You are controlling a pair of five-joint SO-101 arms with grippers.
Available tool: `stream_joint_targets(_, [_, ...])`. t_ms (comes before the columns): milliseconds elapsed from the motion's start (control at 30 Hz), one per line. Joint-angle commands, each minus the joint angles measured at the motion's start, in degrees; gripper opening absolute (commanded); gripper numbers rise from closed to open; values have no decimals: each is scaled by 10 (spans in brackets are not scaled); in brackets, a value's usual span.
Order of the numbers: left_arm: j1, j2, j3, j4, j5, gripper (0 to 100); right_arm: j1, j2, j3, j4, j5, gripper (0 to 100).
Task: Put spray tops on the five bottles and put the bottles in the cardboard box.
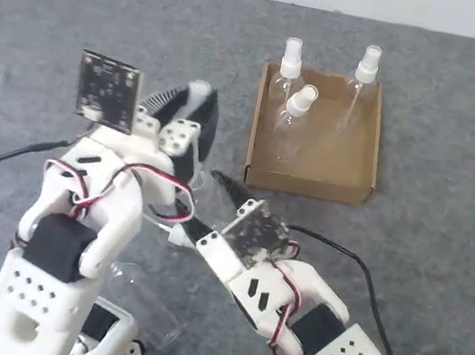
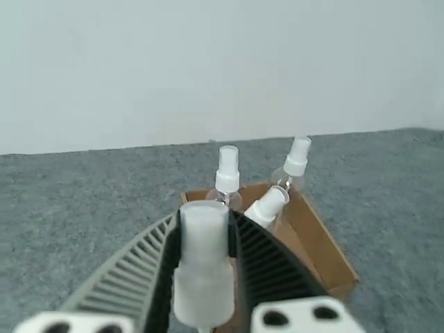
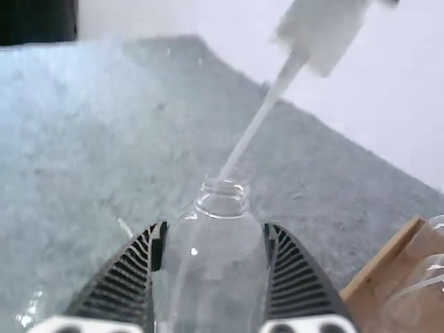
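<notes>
Left fingers (image 2: 267, 260) clamped the white plastic spray top (image 2: 202, 263), right fingers (image 3: 121, 281) the clear plastic bottle (image 3: 211, 274); with the thin tube (image 3: 257, 121) in the bottle's neck, a straight, centred descent seemed best.

The bottle (image 3: 211, 270) loses its lower body, and the spray top (image 3: 326, 31) its head, past the edges.

The desk (image 1: 466, 135) is showing a grey, felt-like surface all over, and a plain pale wall (image 2: 208, 62) is rising straight behind its far edge. Soft, even light is falling across both.
</notes>
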Motion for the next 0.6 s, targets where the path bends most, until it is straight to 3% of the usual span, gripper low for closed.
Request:
stream_joint_targets(0, [18,-40,3,28,-2,12,39,-36,4,-53,-38,6])
stream_joint_targets(233, [18,-104,36,33,-50,23,57,-37,4,-54,-69,6])
stream_joint_targets(400, [18,-108,27,32,-56,174,57,-37,4,-51,-69,6])
stream_joint_targets(567, [15,-103,-25,33,-86,158,57,-37,5,-50,-69,6])
